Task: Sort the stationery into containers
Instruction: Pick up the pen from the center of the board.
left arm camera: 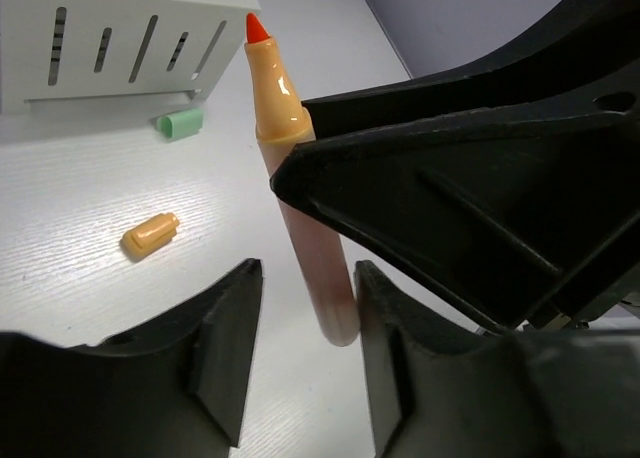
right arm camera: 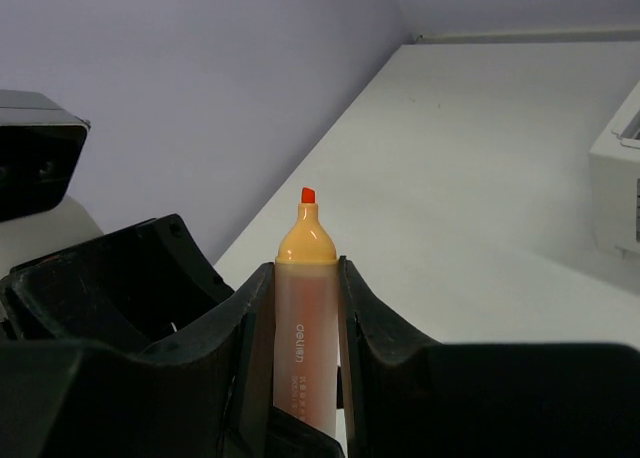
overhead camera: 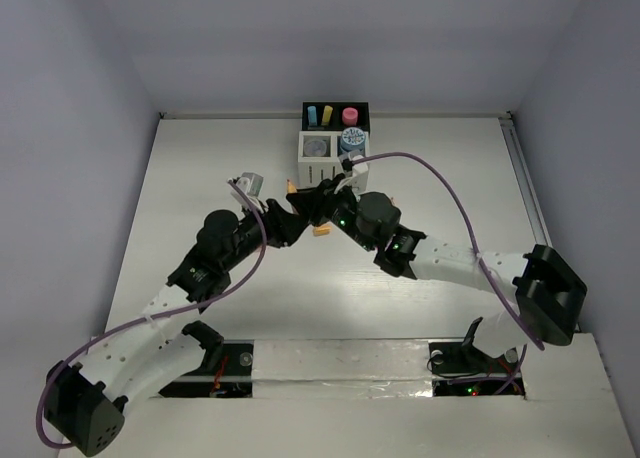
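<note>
While the matte black fingers of the right tool are clamped on it from both sides, the orange highlighter is held clear of the counter. It has a round translucent barrel and a smooth opaque shoulder, and its red-orange nib is bare and points out past the fingertips.

The left tool has its jaws apart, straddling the barrel's blunt rear end. A gap shows on one side. Whether the other finger touches the barrel, I cannot tell.

Ahead of the left tool and off to its left, a short orange cap lies on its side on the white, faintly grained counter. Farther ahead, a green stub lies just before the white slatted wall of the organiser.
</note>
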You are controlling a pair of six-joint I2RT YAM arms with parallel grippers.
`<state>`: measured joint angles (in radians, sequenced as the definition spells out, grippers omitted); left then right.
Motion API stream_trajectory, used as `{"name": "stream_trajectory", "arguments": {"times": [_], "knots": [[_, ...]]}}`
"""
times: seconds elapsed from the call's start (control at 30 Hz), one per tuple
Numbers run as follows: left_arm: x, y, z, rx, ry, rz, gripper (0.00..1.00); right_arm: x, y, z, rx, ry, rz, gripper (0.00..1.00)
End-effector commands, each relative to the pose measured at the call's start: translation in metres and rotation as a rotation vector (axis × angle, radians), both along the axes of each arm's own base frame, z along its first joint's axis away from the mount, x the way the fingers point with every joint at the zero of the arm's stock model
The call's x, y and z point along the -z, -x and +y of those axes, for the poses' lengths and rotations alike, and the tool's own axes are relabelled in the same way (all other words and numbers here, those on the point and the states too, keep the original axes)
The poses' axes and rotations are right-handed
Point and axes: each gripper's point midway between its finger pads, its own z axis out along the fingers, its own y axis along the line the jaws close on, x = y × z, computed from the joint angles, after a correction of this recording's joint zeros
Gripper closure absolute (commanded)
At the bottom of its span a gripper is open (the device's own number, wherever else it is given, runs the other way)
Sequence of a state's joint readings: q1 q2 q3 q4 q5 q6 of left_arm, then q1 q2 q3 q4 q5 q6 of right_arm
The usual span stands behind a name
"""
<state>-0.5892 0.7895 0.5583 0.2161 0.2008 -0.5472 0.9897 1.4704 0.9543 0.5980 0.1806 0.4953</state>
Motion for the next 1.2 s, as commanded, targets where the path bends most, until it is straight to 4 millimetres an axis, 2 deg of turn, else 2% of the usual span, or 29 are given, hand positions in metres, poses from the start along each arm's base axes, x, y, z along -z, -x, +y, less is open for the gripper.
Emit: {"name": "stream_trajectory", "arguments": {"times": [0.0, 0.13, 0.23, 0.27, 0.3, 0.33, 0.43, 0.5, 0.53, 0.57, 0.63, 0.67, 0.7, 0.73, 0.77, 0.8, 0.83, 0.87, 0.9, 0.93, 1.0, 1.03, 1.1, 1.17], "knots": [[-0.045, -0.007, -0.001, -0.020, 0.075, -0.122, 0.65, -0.031, 0.010, 0.011, -0.049, -0.095, -0.044, 0.98], [-0.054, -0.011, 0.002, -0.052, 0.104, -0.151, 0.71, -0.026, 0.014, 0.012, -0.068, -0.095, -0.029, 0.98], [-0.056, -0.013, 0.003, -0.065, 0.125, -0.171, 0.76, -0.014, 0.015, 0.013, -0.078, -0.090, 0.003, 0.98], [-0.052, -0.013, 0.003, -0.063, 0.124, -0.166, 0.80, -0.011, 0.016, 0.015, -0.085, -0.091, 0.012, 0.99], [-0.051, -0.013, 0.003, -0.065, 0.123, -0.168, 0.95, -0.007, 0.017, 0.016, -0.092, -0.092, 0.024, 0.99], [-0.051, -0.013, 0.004, -0.066, 0.120, -0.167, 1.00, -0.004, 0.017, 0.016, -0.091, -0.091, 0.032, 0.99], [-0.044, -0.010, 0.006, -0.061, 0.101, -0.166, 1.00, -0.006, 0.018, 0.008, -0.074, -0.094, 0.039, 0.97], [-0.035, -0.004, 0.008, -0.051, 0.084, -0.168, 1.00, -0.003, 0.020, 0.001, -0.059, -0.067, 0.047, 0.82], [-0.032, -0.001, 0.009, -0.047, 0.085, -0.169, 1.00, -0.014, 0.023, -0.005, -0.059, -0.066, 0.030, 0.73], [-0.017, 0.002, 0.010, -0.042, 0.074, -0.153, 1.00, -0.016, 0.026, -0.008, -0.064, -0.053, 0.029, 0.58], [-0.017, 0.014, 0.008, -0.003, 0.109, -0.175, 1.00, -0.023, 0.029, -0.025, -0.067, -0.027, 0.025, 0.46], [-0.002, 0.018, 0.008, 0.014, 0.107, -0.159, 1.00, -0.019, 0.031, -0.033, -0.066, -0.007, 0.030, 0.40], [-0.004, 0.028, 0.005, 0.056, 0.135, -0.175, 1.00, -0.010, 0.033, -0.041, -0.064, 0.029, 0.049, 0.37], [-0.010, 0.033, 0.003, 0.083, 0.167, -0.211, 1.00, -0.009, 0.033, -0.050, -0.066, 0.043, 0.051, 0.36], [0.004, 0.041, 0.000, 0.119, 0.166, -0.197, 1.00, -0.012, 0.040, -0.062, -0.069, 0.060, 0.029, 0.34], [0.003, 0.044, 0.000, 0.134, 0.179, -0.208, 1.00, 0.000, 0.045, -0.069, -0.074, 0.109, 0.050, 0.34], [0.006, 0.048, -0.001, 0.149, 0.187, -0.219, 1.00, 0.003, 0.046, -0.078, -0.055, 0.144, 0.028, 0.33], [0.006, 0.051, -0.002, 0.166, 0.196, -0.231, 1.00, -0.003, 0.049, -0.092, -0.041, 0.150, 0.006, 0.34], [0.003, 0.058, -0.005, 0.208, 0.208, -0.247, 1.00, 0.016, 0.053, -0.101, -0.033, 0.218, 0.036, 0.34], [-0.006, 0.066, -0.008, 0.245, 0.239, -0.285, 1.00, 0.021, 0.052, -0.110, -0.004, 0.249, 0.038, 0.35], [-0.012, 0.077, -0.012, 0.307, 0.259, -0.310, 1.00, 0.032, 0.048, -0.125, 0.016, 0.338, 0.012, 0.37], [-0.019, 0.082, -0.012, 0.327, 0.279, -0.336, 1.00, 0.045, 0.048, -0.132, 0.009, 0.411, 0.046, 0.37], [-0.029, 0.093, -0.014, 0.382, 0.311, -0.351, 1.00, 0.060, 0.039, -0.141, -0.010, 0.509, 0.060, 0.34], [-0.045, 0.103, -0.014, 0.415, 0.349, -0.378, 1.00, 0.071, 0.038, -0.133, -0.093, 0.566, 0.061, 0.34]]}}
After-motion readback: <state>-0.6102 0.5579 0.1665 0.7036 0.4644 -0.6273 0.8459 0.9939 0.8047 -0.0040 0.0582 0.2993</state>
